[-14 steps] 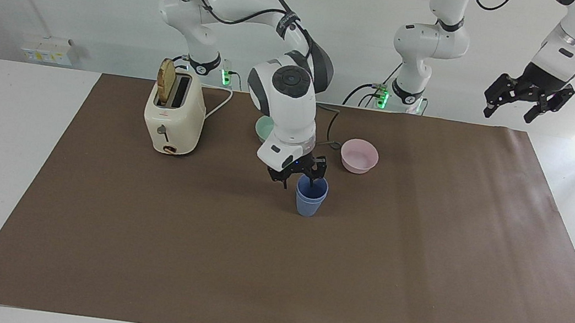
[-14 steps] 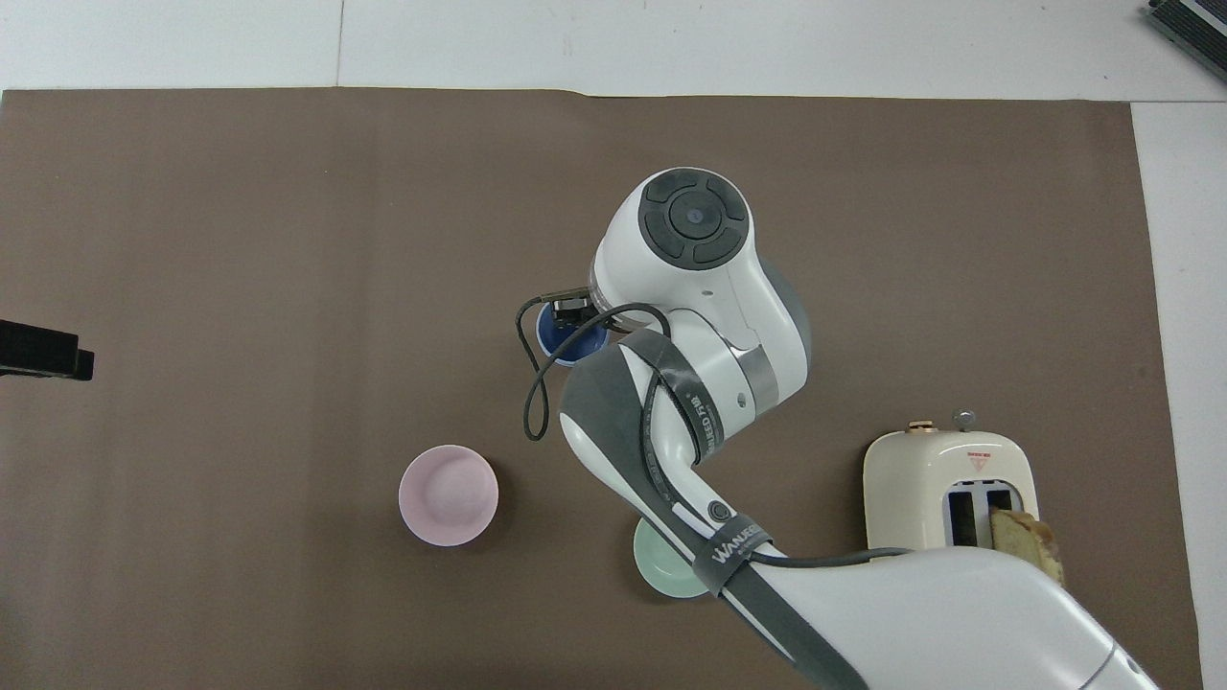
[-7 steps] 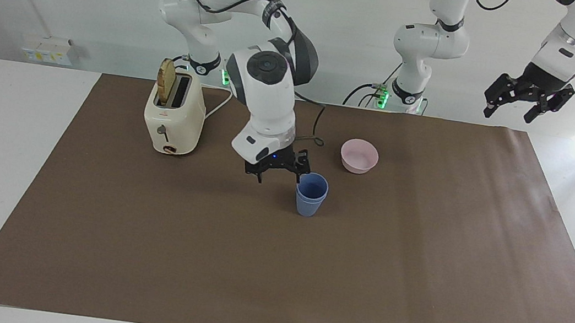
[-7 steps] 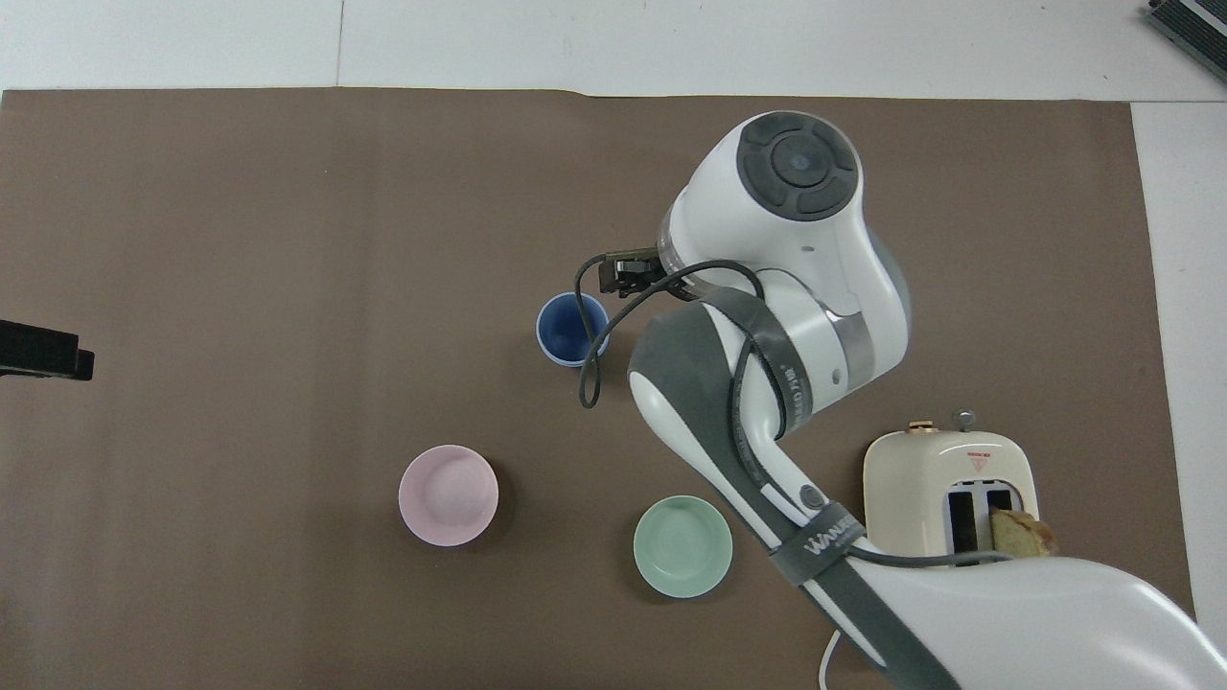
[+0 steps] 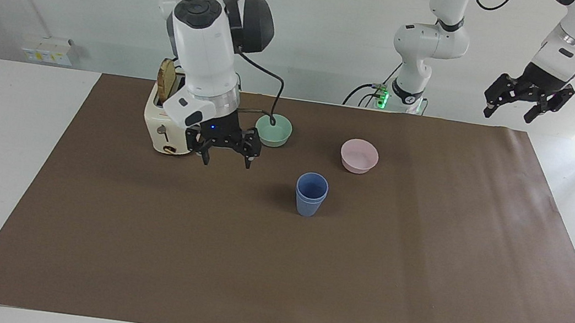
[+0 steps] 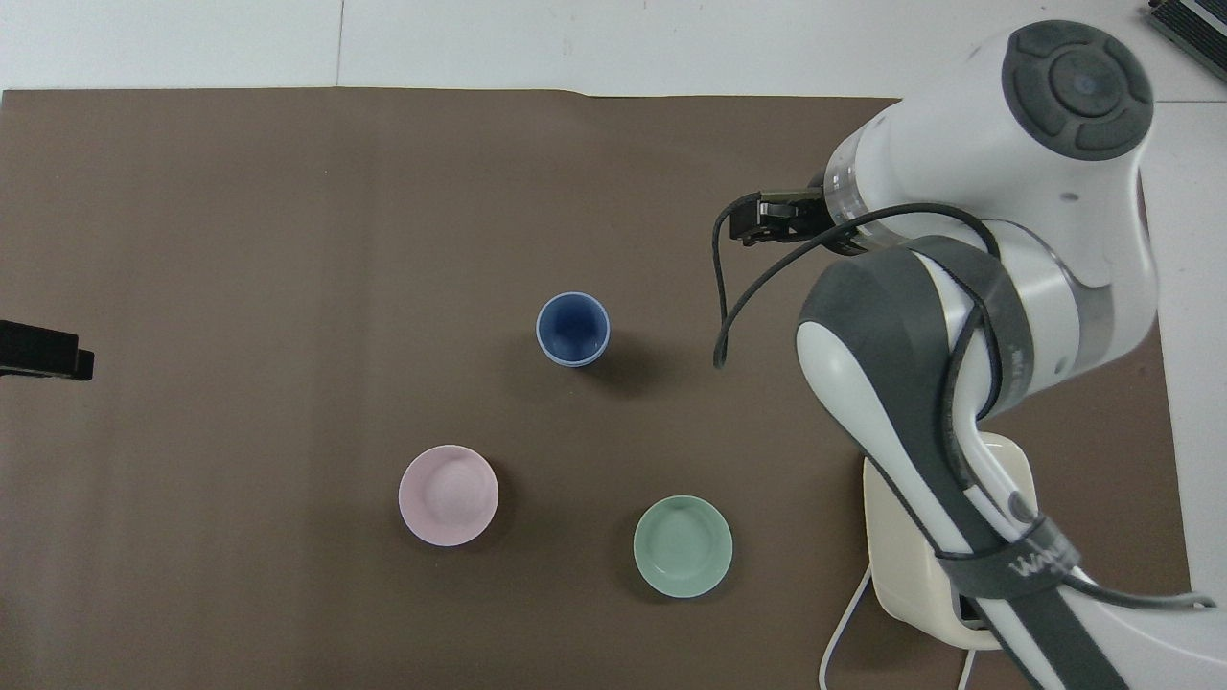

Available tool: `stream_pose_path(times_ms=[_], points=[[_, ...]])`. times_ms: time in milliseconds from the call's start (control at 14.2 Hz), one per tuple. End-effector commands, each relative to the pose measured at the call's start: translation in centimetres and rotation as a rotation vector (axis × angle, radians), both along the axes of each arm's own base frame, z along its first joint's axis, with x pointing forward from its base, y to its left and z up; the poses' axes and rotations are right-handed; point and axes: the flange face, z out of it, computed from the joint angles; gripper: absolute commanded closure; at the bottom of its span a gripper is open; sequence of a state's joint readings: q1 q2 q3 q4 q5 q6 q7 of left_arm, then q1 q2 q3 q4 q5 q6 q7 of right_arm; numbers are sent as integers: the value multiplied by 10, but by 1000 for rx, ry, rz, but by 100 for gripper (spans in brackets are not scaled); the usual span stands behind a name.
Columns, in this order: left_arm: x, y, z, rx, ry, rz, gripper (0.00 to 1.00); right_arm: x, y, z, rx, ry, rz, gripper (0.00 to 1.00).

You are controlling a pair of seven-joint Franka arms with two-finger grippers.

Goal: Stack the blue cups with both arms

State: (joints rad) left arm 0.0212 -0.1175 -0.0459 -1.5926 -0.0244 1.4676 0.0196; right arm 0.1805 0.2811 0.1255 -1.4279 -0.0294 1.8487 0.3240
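The blue cups [image 5: 311, 194] stand upright in the middle of the brown mat, one nested in the other; a double rim shows in the facing view [image 6: 572, 329]. My right gripper [image 5: 226, 162] is open and empty, up in the air over the mat between the toaster and the cups, apart from them. In the overhead view only its black body [image 6: 762, 217] shows under the wrist. My left gripper [image 5: 509, 114] is open and empty, raised high at the left arm's end of the table, where it waits. Its tip shows at the overhead view's edge [image 6: 43, 350].
A cream toaster [image 5: 170, 124] with a bread slice stands toward the right arm's end, partly under the right arm in the overhead view [image 6: 911, 585]. A mint-green bowl [image 5: 273, 130] and a pink bowl [image 5: 359, 155] sit nearer to the robots than the cups.
My right gripper has left the cups' rim, risen and swung toward the toaster. The nested cups stay where they were. The left arm has not moved.
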Motion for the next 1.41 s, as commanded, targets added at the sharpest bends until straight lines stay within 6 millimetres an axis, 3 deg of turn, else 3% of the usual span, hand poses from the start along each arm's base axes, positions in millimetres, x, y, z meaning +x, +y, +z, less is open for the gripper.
stream_pose_path(times_ms=[0, 282, 775, 1057, 1339], points=[[-2, 3, -2, -8, 0, 4, 0, -8, -51, 28, -54, -12, 42, 0], [-2, 3, -2, -8, 0, 4, 0, -25, -87, 67, -77, -24, 39, 0], [-2, 3, -2, -8, 0, 4, 0, -54, -116, 101, -127, 2, 70, 0], [-2, 3, -2, -8, 0, 5, 0, -66, -154, 118, -126, 8, 7, 0], [-2, 3, -2, -8, 0, 5, 0, -78, -157, 132, -118, 8, 21, 0]])
